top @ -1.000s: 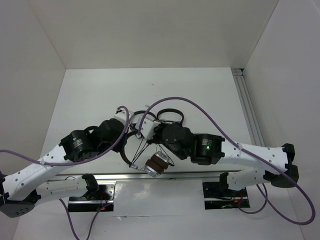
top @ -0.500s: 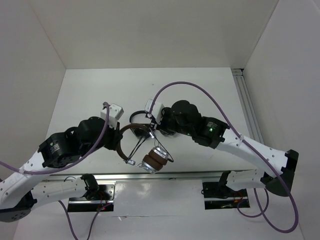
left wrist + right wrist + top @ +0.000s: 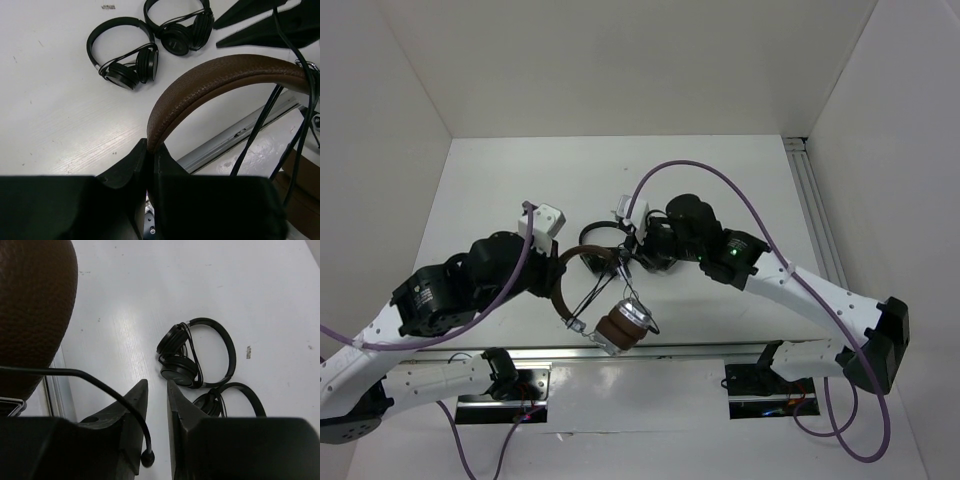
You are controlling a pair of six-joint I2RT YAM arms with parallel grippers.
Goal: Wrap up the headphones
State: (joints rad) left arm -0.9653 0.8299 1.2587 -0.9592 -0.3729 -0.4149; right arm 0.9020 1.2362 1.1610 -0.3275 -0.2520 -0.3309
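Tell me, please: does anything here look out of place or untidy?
Yes. The over-ear headphones with brown headband and silver cups dangle in the air, pinched at the headband by the left gripper, and their thin dark cable trails loose across the right gripper, unwrapped.

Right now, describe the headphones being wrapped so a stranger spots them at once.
Above the white table, look near the middle. The left gripper clamps the headphones by their headband. Only this pair is brown with silver cups; the two black pairs farther back are smaller.
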